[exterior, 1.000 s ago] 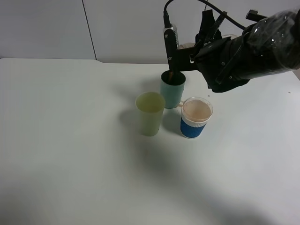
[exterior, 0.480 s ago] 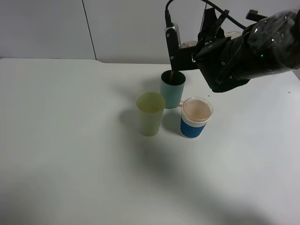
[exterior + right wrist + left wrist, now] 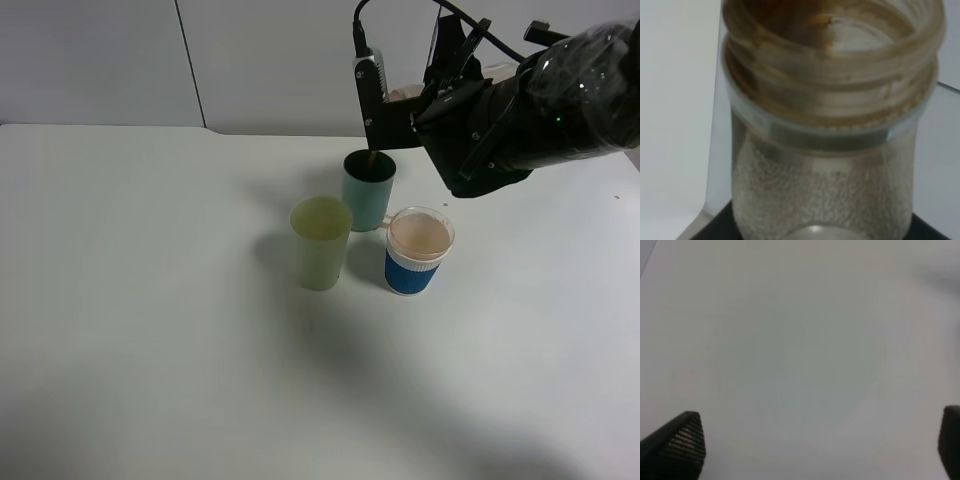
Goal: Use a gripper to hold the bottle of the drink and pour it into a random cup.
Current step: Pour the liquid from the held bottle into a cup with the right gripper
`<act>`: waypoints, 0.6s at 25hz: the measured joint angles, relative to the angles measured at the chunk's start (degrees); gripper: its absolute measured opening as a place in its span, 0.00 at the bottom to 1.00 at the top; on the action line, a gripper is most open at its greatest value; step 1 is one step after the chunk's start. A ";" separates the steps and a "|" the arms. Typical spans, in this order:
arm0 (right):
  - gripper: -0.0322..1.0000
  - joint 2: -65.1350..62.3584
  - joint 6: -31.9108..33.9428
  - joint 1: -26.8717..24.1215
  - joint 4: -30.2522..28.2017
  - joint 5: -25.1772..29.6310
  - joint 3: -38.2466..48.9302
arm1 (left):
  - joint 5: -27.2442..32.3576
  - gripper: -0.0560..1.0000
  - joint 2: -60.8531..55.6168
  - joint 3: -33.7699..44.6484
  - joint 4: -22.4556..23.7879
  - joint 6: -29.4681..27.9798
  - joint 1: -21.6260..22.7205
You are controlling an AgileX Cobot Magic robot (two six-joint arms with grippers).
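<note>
My right gripper (image 3: pixel 388 102) is shut on the clear bottle (image 3: pixel 402 95) and holds it tipped over the teal cup (image 3: pixel 366 202). A thin brown stream of drink (image 3: pixel 372 158) falls from the bottle's mouth into that cup, whose inside looks dark. In the right wrist view the bottle (image 3: pixel 825 150) fills the frame, its wide capless neck smeared with brown and a little of the black gripper (image 3: pixel 715 227) at the bottom edge. The label is hidden. My left gripper (image 3: pixel 820 450) is open and empty above bare white table, and is out of the exterior view.
A yellow-green cup (image 3: pixel 320 243) stands in front-left of the teal cup. A blue-and-white cup (image 3: pixel 418 252) with a pinkish inside stands in front-right, almost under the right arm (image 3: pixel 540 100). All stand on a white table (image 3: pixel 150 330) before a pale wall.
The right gripper with the bottle has shifted slightly up and to the right over the teal cup. The brown stream keeps falling. The cups have not moved.
</note>
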 joint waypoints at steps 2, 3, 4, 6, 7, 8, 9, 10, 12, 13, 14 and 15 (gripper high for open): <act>0.38 0.00 -0.87 0.00 0.00 0.00 0.00 | 0.00 0.93 0.00 0.00 0.00 0.00 0.00; 0.38 0.00 -1.13 0.00 0.00 0.00 0.00 | 0.00 0.93 0.00 0.00 0.00 0.00 0.00; 0.38 0.00 -1.44 0.00 0.00 0.00 0.00 | 0.00 0.93 0.00 0.00 0.00 0.00 0.00; 0.38 0.00 -1.52 0.00 0.00 0.00 0.00 | 0.00 0.93 0.00 0.00 0.00 0.00 0.00; 0.38 0.00 -1.57 0.00 0.00 0.00 0.00 | 0.00 0.93 0.00 0.00 0.00 0.00 0.00; 0.38 0.00 -1.65 0.00 0.00 0.00 0.00 | 0.00 0.93 0.00 0.00 0.00 0.00 0.00; 0.38 0.00 -1.64 0.00 0.00 0.00 0.00 | 0.00 0.93 0.00 0.00 0.00 0.00 0.00; 0.38 0.00 -1.70 0.00 0.00 0.00 0.00 | 0.00 0.93 0.00 0.00 0.00 0.00 0.00; 0.38 0.00 -1.95 0.00 0.00 0.00 0.00 | 0.00 0.93 0.00 0.00 0.00 0.00 0.00; 0.38 0.00 -2.22 0.00 0.00 0.00 0.00 | 0.00 0.93 0.00 0.00 0.00 0.00 0.00; 0.38 0.00 -2.87 0.00 0.00 0.00 0.00 | 0.00 0.93 0.00 0.00 0.00 0.00 0.00; 0.38 0.00 -3.60 0.00 0.00 0.04 0.00 | 0.00 0.93 0.00 0.00 0.00 0.00 0.00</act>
